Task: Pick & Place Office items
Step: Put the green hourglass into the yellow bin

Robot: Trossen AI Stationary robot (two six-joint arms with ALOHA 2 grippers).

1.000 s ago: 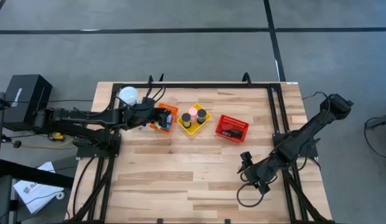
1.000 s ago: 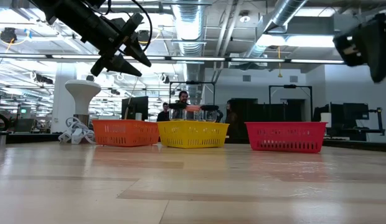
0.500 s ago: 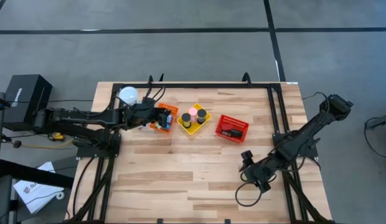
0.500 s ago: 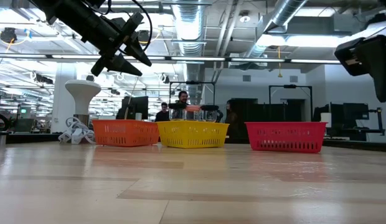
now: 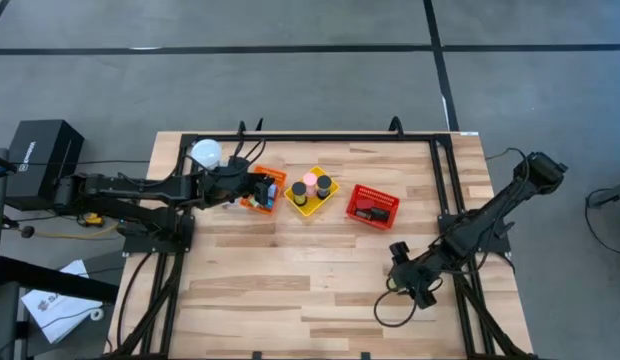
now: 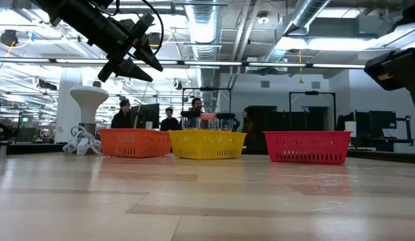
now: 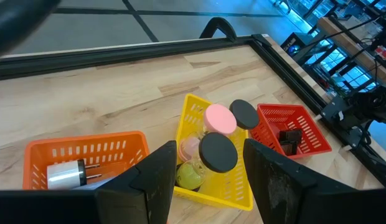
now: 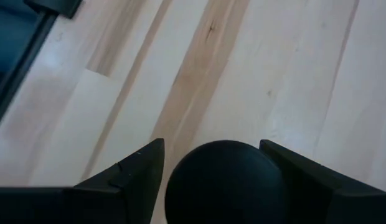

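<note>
Overhead, the left end effector [image 5: 258, 189] hangs spread and empty above the orange basket [image 5: 270, 190]; the right end effector [image 5: 402, 272] pinches a black cylinder [image 8: 225, 182] over the surface [image 5: 290, 280].

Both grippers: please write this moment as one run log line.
left gripper: open, above orange basket | right gripper: holding black cylinder, over table

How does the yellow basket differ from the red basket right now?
The yellow basket holds round-topped cylinders, two black and one pink; the red basket holds dark blocky pieces. In the high view, the yellow one sits in the middle of the row and the red one farthest right. Both are slotted plastic.
</note>
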